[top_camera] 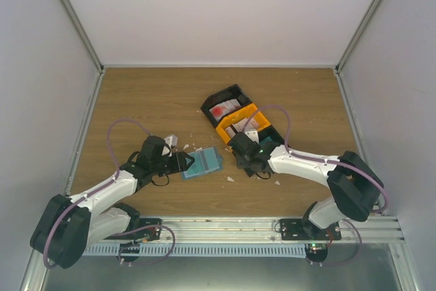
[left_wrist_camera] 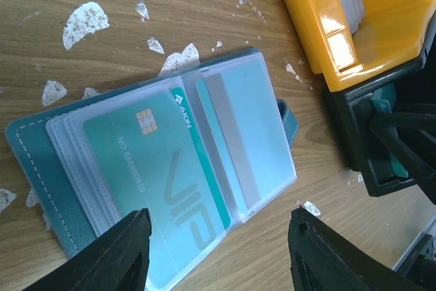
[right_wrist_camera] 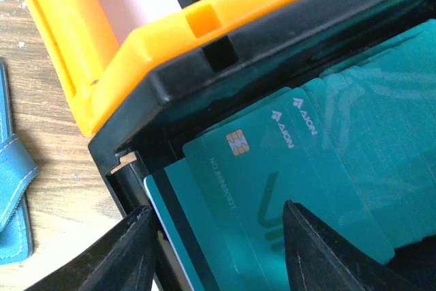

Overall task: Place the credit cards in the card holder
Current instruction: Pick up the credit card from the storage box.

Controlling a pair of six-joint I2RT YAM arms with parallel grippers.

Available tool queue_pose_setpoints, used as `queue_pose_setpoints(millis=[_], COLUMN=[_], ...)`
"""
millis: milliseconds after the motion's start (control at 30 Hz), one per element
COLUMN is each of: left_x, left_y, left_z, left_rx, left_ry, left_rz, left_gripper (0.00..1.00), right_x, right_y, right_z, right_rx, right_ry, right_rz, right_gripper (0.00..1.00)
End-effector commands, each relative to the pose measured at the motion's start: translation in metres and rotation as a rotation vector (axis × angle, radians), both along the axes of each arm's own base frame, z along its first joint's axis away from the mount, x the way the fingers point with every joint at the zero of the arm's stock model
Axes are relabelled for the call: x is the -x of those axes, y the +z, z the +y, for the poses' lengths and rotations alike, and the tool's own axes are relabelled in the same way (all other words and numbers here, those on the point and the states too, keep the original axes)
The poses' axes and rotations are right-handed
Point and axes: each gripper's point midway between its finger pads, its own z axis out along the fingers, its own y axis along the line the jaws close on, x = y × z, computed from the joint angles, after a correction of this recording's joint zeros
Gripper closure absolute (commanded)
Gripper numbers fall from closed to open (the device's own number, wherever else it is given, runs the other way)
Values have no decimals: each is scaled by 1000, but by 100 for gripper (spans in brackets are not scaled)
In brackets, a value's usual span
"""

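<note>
Gaping partway | left fingers (left_wrist_camera: 116, 253) over card holder (left_wrist_camera: 240, 134) | right fingers (right_wrist_camera: 128, 253) over credit cards (right_wrist_camera: 327, 161)

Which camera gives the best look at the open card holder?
Left wrist: the card holder fills the frame, lying open with a teal card in a clear sleeve. Top external shows it only small and without detail; right wrist catches only its blue edge.

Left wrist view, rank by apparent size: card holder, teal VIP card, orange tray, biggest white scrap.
1. card holder
2. teal VIP card
3. white scrap
Orange tray: cropped by the frame edge, so unranked.
</note>
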Motion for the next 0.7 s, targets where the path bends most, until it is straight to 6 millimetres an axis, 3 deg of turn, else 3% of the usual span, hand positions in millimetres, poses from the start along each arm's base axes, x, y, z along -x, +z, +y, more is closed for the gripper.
queue_pose_setpoints(millis=[0,200,667], left_x=[-9,-10,-10], left_y=[11,11,15], left_z=[-4,-3,-7], left_rx=[20,15,30], left_ry=[-6,-3,-19], left_rz=[-53,-54,-66], left_gripper=[43,43,43], right_x=[2,1,-3], right_y=[-10,-7,22], right_z=[6,15,10], right_rx=[12,-15,-51], right_ry=[44,90,44], right_rz=[34,37,-29], right_gripper=[52,66,98])
